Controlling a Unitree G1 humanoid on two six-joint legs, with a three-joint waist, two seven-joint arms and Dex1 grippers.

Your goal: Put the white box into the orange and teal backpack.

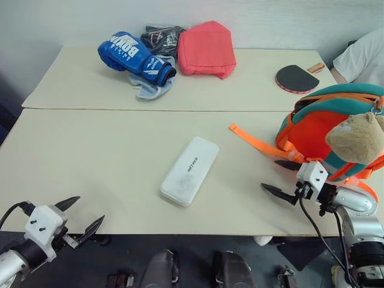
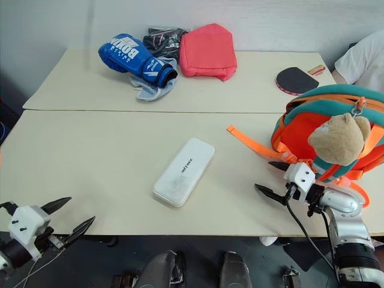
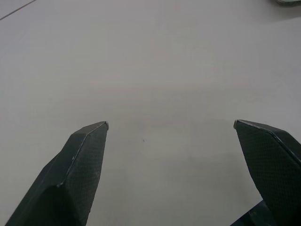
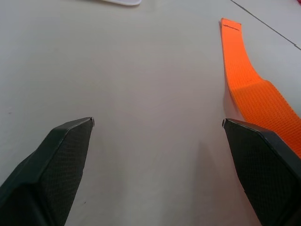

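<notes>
At the near left corner of the pale beige worktop [image 1: 90, 168], the left gripper [image 1: 79, 215] hovers just over the front edge with its two black fingers spread wide and nothing between them; the left wrist view shows bare tabletop between its fingertips [image 3: 89, 141].

Along the far edge, left of the middle, lies a blue boxing glove with white lettering [image 1: 135, 55], resting partly on a crumpled pale grey cloth [image 1: 151, 87]. Just behind it sits a dark bundle of fabric [image 1: 162, 36], and touching that bundle on its right is a plain coral-red soft pouch [image 1: 206, 49].

The flat, elongated white box with rounded corners and small dark lettering [image 1: 189, 170] lies near the middle of the worktop, closer to the front edge, set at a slant with its far end tipped to the right. It is untouched and well apart from both grippers.

To its right, a loose orange strap [image 1: 255, 140] trails across the worktop from the small bright orange backpack with teal trim [image 1: 315, 129], which stands at the right edge with a tan plush bear [image 1: 355, 138] hanging on its front. Beyond it, near the far right corner, lies a table-tennis paddle with a dark face [image 1: 296, 78], and a person's white sleeve [image 1: 362, 60] shows at the right edge.

The right gripper [image 1: 283, 177] hangs just in front of the backpack, near the front edge, fingers spread wide and empty, one fingertip [image 4: 254, 141] just beside the strap.
</notes>
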